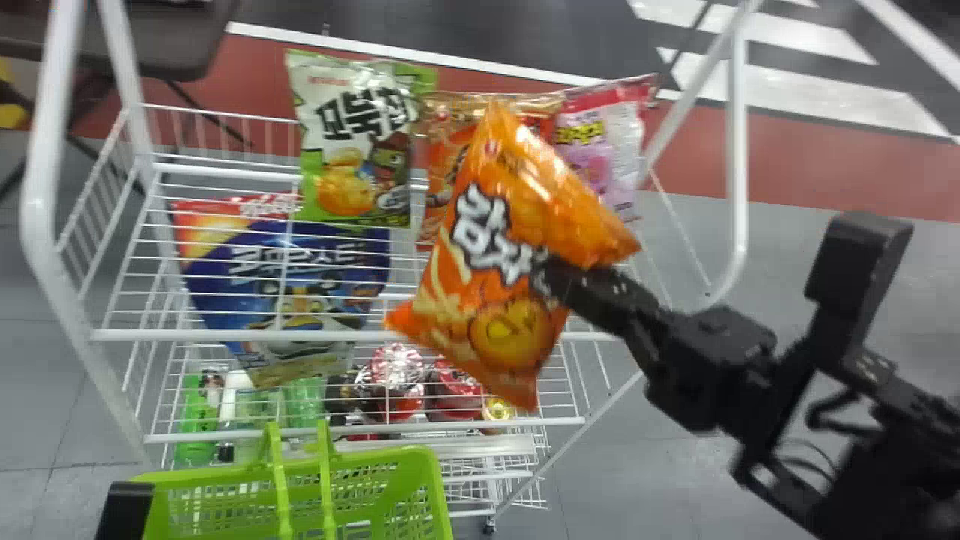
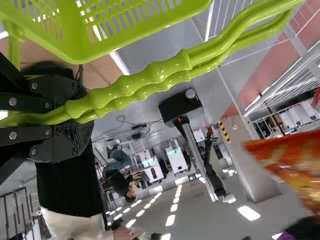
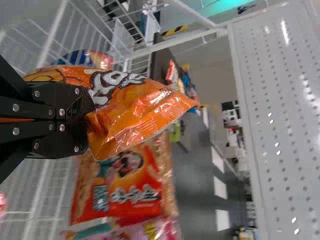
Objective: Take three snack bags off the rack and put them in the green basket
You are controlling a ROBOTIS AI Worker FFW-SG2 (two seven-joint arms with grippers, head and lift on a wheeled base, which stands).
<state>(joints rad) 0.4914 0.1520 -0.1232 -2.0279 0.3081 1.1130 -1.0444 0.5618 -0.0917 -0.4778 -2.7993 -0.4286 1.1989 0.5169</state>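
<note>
Grey floor (image 1: pixel 660 465) lies behind the white rack (image 1: pixel 37 195). Head view: the orange snack bag (image 1: pixel 495 277) slants from upper right to lower left before the rack and other bags, above and right of the green basket (image 1: pixel 382 459); my right gripper (image 1: pixel 551 279) pinches its side. Left wrist view: my left gripper (image 1: pixel 124 510) clasps the basket's handles (image 2: pixel 145 82). Right wrist view: the held bag's edge puckers between my closed fingers (image 3: pixel 77 107).

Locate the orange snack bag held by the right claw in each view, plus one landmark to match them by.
Head view: orange snack bag near the centre, in the right claw, before the rack.
Left wrist view: partly in view, at the edge opposite the left claw.
Right wrist view: in the right claw, partly over a red-orange bag.
Shared landmark: the white wire rack.
</note>
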